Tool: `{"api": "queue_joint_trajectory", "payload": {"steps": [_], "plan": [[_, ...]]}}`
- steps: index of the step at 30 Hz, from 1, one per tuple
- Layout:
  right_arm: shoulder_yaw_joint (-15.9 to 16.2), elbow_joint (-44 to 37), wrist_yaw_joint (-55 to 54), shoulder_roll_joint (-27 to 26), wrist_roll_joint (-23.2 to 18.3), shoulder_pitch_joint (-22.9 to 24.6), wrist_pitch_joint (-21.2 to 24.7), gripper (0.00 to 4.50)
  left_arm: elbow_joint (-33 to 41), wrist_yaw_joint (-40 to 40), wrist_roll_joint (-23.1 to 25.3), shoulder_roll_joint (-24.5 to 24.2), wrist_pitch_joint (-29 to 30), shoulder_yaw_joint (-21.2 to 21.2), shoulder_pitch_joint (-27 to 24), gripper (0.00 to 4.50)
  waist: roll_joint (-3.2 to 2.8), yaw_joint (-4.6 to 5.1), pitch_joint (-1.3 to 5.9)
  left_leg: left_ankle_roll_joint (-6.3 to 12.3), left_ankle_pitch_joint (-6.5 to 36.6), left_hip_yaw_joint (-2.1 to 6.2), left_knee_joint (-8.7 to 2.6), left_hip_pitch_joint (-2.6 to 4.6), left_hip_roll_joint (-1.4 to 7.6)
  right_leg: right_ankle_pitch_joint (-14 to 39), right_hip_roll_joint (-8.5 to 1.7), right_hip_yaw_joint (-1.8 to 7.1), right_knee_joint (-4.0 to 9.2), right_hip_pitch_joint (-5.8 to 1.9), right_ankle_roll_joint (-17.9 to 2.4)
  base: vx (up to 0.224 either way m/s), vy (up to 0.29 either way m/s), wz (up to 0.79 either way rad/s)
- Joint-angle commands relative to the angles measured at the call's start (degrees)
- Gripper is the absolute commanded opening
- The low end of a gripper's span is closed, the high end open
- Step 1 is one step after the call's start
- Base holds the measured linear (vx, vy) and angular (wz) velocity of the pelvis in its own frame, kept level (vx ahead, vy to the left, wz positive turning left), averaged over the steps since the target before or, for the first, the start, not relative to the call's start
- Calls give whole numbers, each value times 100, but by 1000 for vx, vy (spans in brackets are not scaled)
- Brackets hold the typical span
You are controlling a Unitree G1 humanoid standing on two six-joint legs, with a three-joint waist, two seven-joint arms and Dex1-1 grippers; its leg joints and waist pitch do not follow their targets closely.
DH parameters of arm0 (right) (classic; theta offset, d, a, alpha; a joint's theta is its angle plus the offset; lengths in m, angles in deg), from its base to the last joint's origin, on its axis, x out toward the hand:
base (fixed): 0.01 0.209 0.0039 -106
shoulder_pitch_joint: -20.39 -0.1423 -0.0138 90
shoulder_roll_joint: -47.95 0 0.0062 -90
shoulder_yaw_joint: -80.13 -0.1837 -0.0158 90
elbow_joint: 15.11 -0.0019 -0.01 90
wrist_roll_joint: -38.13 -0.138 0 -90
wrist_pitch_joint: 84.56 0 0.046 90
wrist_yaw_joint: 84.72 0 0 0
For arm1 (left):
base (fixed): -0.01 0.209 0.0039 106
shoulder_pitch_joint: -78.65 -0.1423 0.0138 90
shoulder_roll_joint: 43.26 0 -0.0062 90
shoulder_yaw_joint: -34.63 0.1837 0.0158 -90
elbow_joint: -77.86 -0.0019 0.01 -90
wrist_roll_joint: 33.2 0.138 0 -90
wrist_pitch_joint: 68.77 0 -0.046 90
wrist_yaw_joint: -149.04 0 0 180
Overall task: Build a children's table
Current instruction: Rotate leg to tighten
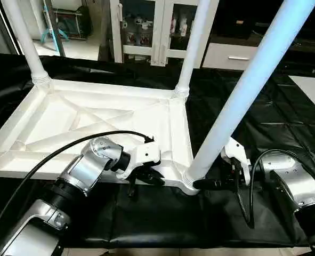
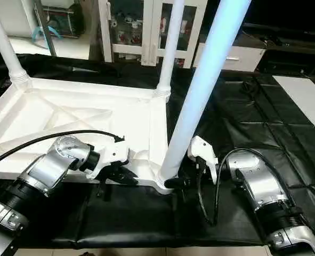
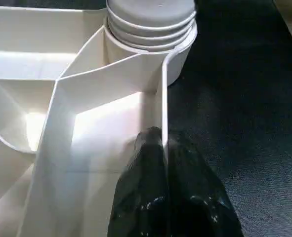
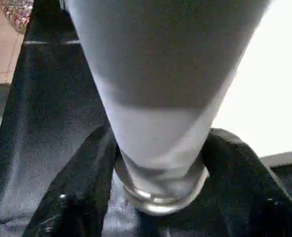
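1. You had the children's table (image 1: 93,125) lying upside down on the black-cloth table (image 1: 285,122), filling the left and centre of the head views, with its X-ribbed underside facing up.
2. Three white legs stood up from its corners: the far-left leg (image 1: 24,40) at the upper left of the frame, the far-right leg (image 1: 194,45) at upper centre, and the near-right leg (image 1: 248,90) slanting from lower centre up to the upper right.
3. Your left tool (image 1: 145,178) sat at lower centre of the left eye view, on the top's near rim just left of the near-right corner socket.
4. In the left wrist view its black fingers (image 3: 150,197) were pinched on the thin upright rim wall of the top, one finger on each side, with the ribbed base of the leg seated in the socket beyond them.
5. Your right tool (image 1: 210,184) reached in from the lower right, at the base of the near-right leg.
6. In the right wrist view its two fingers (image 4: 81,197) stood wide on either side of the leg's foot, close beside it; whether they pressed on it, I could not tell.
7. A white cabinet (image 1: 157,32) with glass doors stood behind the table at the top centre of the frame.
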State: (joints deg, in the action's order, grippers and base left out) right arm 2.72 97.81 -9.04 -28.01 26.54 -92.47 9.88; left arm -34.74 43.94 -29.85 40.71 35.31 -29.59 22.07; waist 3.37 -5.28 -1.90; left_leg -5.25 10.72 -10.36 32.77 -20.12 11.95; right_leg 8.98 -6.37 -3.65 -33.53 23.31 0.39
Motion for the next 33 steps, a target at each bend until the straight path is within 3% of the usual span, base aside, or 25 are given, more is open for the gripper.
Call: {"api": "queue_joint_trajectory", "payload": {"steps": [1,2,4,7,10,12,14,18,19,21,22,23,26,27,30,32,33], "plan": [[53,239,-355,-117,184,32,78,233,-54,-21,48,168,80,243,-67,0,-6,27,281,289,1456,-21,-387,12,111,1453,-137,160,328,-262,-1248,0,0,0],[-17,348,-571,-227,190,4,119,233,-123,-205,48,284,153,178,-27,0,-2,39,265,254,1599,-15,-404,12,112,1668,-135,157,354,-255,-1191,0,0,0],[-135,606,-1106,-437,250,-84,298,223,-303,-636,65,536,290,35,79,0,-4,71,238,61,2123,23,-419,57,100,2625,-159,136,461,-206,-904,0,0,0],[-282,943,-1909,-750,326,-227,645,215,-606,-1303,96,913,466,-181,278,0,18,147,238,-76,2304,85,-429,21,70,3097,-155,92,509,-208,-635,-39,4,-3],[-202,856,-2052,-933,371,-167,749,211,-819,-1735,125,1185,611,-296,457,0,31,232,240,-23,2458,121,-428,8,62,3309,-160,47,578,-211,-473,-19,4,-2],[-99,817,-2293,-1110,510,-132,799,211,-1039,-2261,186,1432,786,-427,628,0,26,227,232,6,2509,102,-402,56,45,3390,-150,47,617,-149,-448,0,0,0],[-159,1026,-3017,-1400,690,-223,895,210,-1323,-2945,211,1704,914,-656,814,0,22,244,235,12,2500,107,-400,50,37,3401,-147,44,620,-139,-456,0,0,0],[-595,1899,-5127,-2184,894,-630,798,207,-2091,-4401,233,2279,556,-1145,1269,0,7,398,256,-86,2725,178,-394,10,10,3611,-152,-68,664,-173,-291,0,0,0],[-677,2214,-5741,-2536,916,-803,570,207,-2393,-4856,228,2464,309,-1272,1452,0,-50,421,264,-72,2683,194,-413,-7,9,3492,-161,-75,665,-194,-315,0,0,0],[-651,2278,-5870,-2637,957,-847,459,207,-2474,-5003,240,2510,234,-1301,1503,0,-21,454,274,-29,2668,194,-431,-38,9,3309,-154,-98,682,-226,-314,0,0,0],[-629,2348,-6056,-2758,1028,-897,266,207,-2526,-5139,242,2555,157,-1341,1555,0,-62,448,269,39,2684,168,-432,4,17,3126,-160,-73,698,-186,-402,0,0,0],[-618,2394,-6066,-2866,1050,-959,114,207,-2545,-5210,253,2578,111,-1361,1592,0,-11,460,274,86,2643,152,-423,2,14,3044,-155,-69,695,-181,-443,0,0,0],[-647,2495,-6271,-2976,1185,-1089,-205,207,-2582,-5224,316,2542,65,-1332,1639,0,-43,429,284,194,2367,106,-436,-16,26,2617,-161,-9,635,-184,-657,0,0,0],[-801,2510,-6166,-3042,1001,-1129,-250,207,-2590,-5224,340,2508,18,-1331,1637,0,-9,413,297,239,2205,84,-437,-30,26,2388,-155,12,601,-207,-732,0,0,0],[-932,2561,-6016,-3104,868,-1191,-473,207,-2752,-5286,370,2496,-99,-1373,1685,0,-22,352,300,338,1856,42,-438,-43,40,1970,-158,61,538,-217,-876,0,0,0],[-1039,2290,-5105,-3016,422,-1092,-551,207,-2813,-5234,391,2424,-213,-1361,1676,0,-16,310,307,400,1776,8,-421,-23,33,1882,-151,77,531,-219,-897,0,0,0],[-1039,2290,-5105,-3016,422,-1092,-551,207,-2813,-5234,391,2424,-213,-1361,1676,0,4,270,314,468,1676,-7,-401,-16,38,1699,-148,93,502,-221,-955,0,0,0]]}}
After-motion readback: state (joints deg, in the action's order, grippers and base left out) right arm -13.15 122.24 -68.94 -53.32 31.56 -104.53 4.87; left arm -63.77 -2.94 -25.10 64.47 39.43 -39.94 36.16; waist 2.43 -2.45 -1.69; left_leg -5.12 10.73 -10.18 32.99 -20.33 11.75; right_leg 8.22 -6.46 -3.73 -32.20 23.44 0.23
